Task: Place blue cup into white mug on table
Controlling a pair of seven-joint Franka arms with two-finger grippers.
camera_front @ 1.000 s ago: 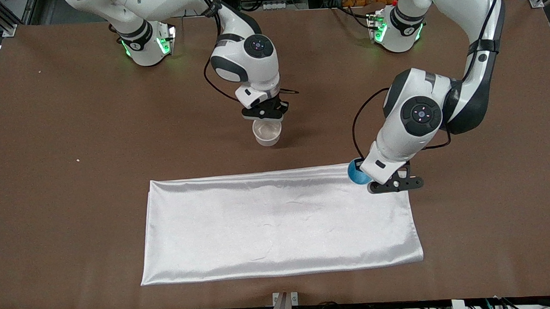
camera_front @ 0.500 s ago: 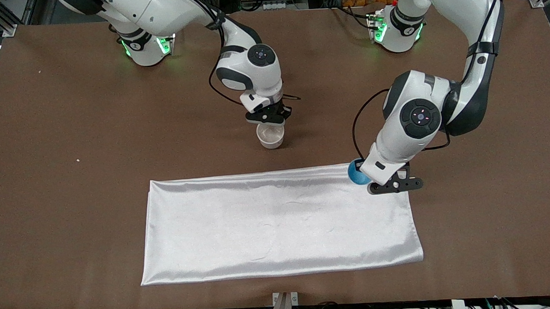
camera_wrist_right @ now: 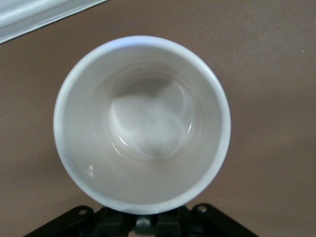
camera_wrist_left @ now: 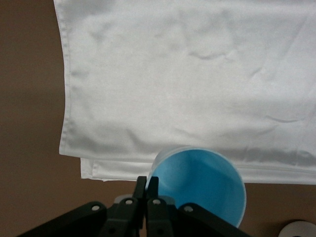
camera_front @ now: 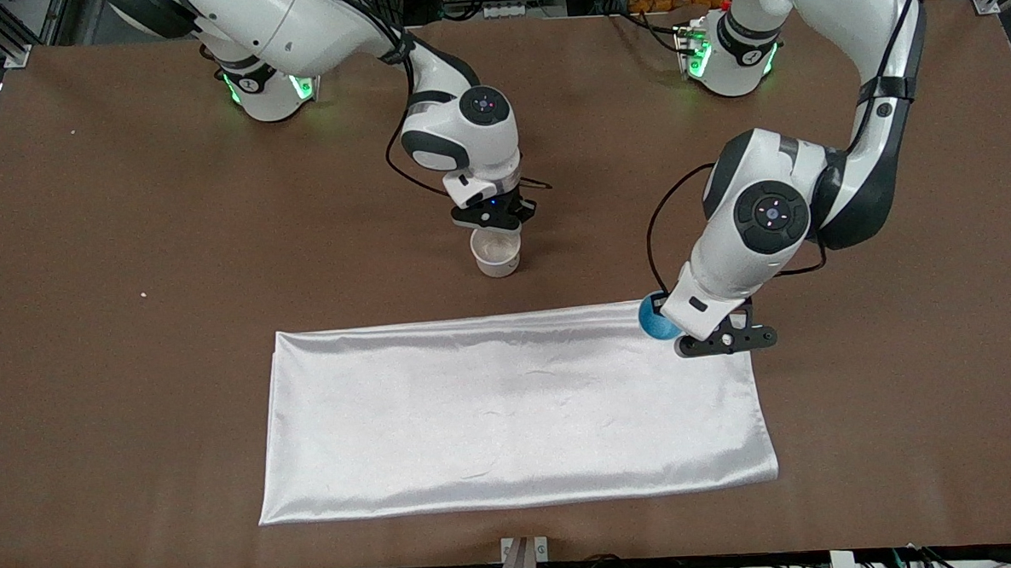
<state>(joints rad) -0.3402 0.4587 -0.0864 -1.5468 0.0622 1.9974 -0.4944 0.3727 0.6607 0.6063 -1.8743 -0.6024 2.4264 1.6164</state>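
Note:
The white mug stands upright on the brown table, a little farther from the front camera than the cloth. My right gripper is opening at the mug's farther side; the rim hides most of its fingers and the handle. The mug's off-white inside holds nothing. My left gripper is shut on the rim of the blue cup. It holds the cup tilted over the cloth's corner toward the left arm's end of the table.
A shiny white satin cloth lies flat on the table, nearer to the front camera than the mug. Small crumbs dot the table toward the right arm's end. Both arms' bases stand along the table edge farthest from the front camera.
My right arm has carried the mug slightly toward the front camera and down onto the table. The left arm and the blue cup have stayed still.

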